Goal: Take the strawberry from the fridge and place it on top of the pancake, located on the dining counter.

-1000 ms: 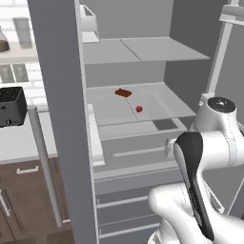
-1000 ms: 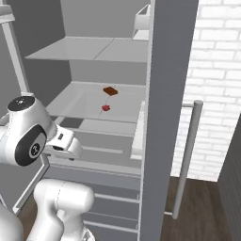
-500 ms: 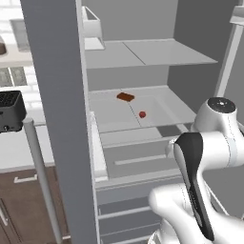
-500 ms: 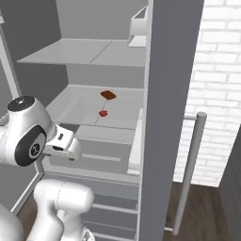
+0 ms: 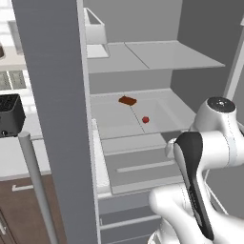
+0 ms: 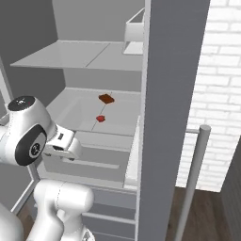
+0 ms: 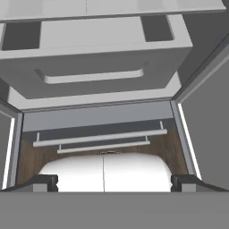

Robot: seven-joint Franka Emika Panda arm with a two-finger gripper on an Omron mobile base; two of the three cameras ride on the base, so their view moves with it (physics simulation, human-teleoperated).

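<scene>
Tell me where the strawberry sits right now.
The strawberry lies on the middle shelf of the open fridge, in front of and slightly right of the dark-brown piece in the left base view.

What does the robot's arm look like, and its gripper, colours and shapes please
The arm is glossy white, built of rounded, bulbous links with a long black panel along one link and dark grey round caps at the joints. The gripper has two small, dark, blocky finger tips. No cables are visible.

fridge (image 5: pixel 52 95): no lettering or labels to read
shelves (image 5: pixel 157 55): blank, no signs
brick wall (image 6: pixel 214 94): no writing
</scene>
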